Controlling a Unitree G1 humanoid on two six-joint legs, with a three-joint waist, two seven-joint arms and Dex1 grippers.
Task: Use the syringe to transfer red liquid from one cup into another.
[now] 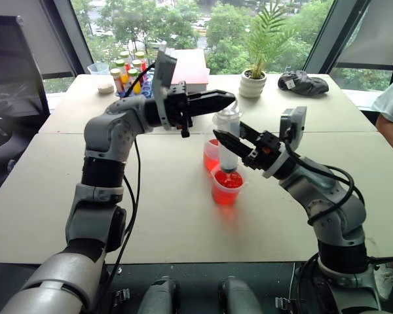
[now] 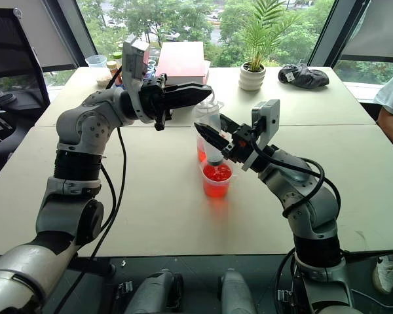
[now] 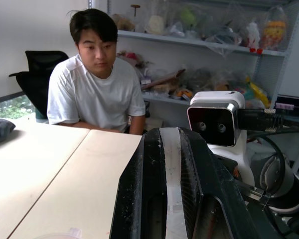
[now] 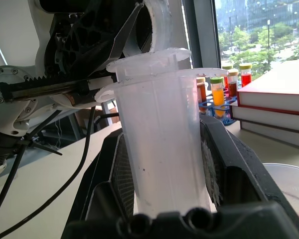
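Right claw (image 1: 224, 139) pinches the syringe (image 1: 228, 140) by its clear barrel, holding it upright. Left claw (image 1: 228, 99), fingers closed, grips the plunger's ring handle, pointing toward the robot's right. On the pale surface (image 1: 170, 216), the nozzle dips into the nearer cup (image 1: 227, 186), which holds red liquid (image 1: 228, 180). Just behind stands the other cup (image 1: 211, 155), also tinted red. A person (image 3: 95, 94) in a white shirt sits across the surface.

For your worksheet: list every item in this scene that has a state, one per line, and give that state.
syringe: upright, nozzle over shorter cup
right end effector: shut on syringe barrel
left end effector: shut on plunger's ring handle
shorter cup: holds red liquid
taller cup: holds red liquid
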